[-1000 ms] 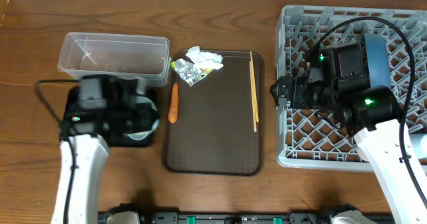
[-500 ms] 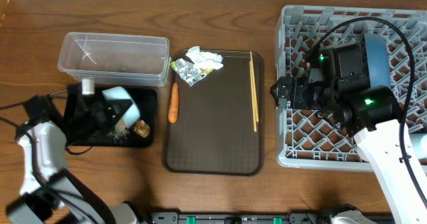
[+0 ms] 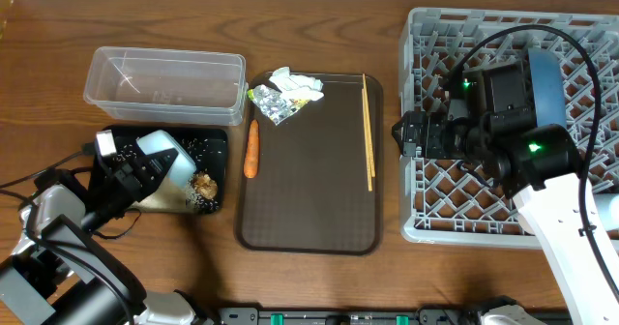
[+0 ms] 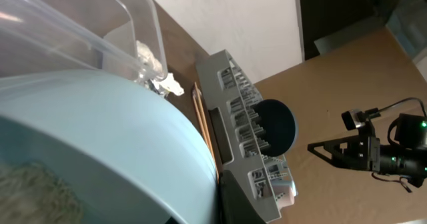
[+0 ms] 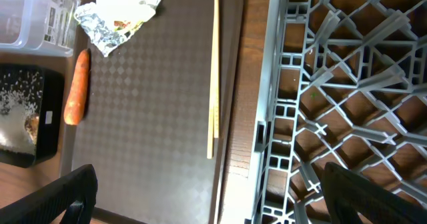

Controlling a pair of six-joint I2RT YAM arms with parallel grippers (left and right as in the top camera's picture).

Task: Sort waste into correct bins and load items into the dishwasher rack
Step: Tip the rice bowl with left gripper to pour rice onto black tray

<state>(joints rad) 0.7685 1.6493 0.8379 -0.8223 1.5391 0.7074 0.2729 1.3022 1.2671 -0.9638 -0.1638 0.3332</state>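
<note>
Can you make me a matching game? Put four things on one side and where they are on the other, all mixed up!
1 carrot
2 chopsticks
3 blue plate
4 rice grains

A in the black tray
B standing in the grey rack
C left edge of the brown tray
D right side of the brown tray

Pairs: 1-C, 2-D, 3-B, 4-A

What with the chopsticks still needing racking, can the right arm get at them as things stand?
Probably yes: the chopsticks lie uncovered on the brown tray, and the right gripper hovers just beside them, fingers open and empty.
</note>
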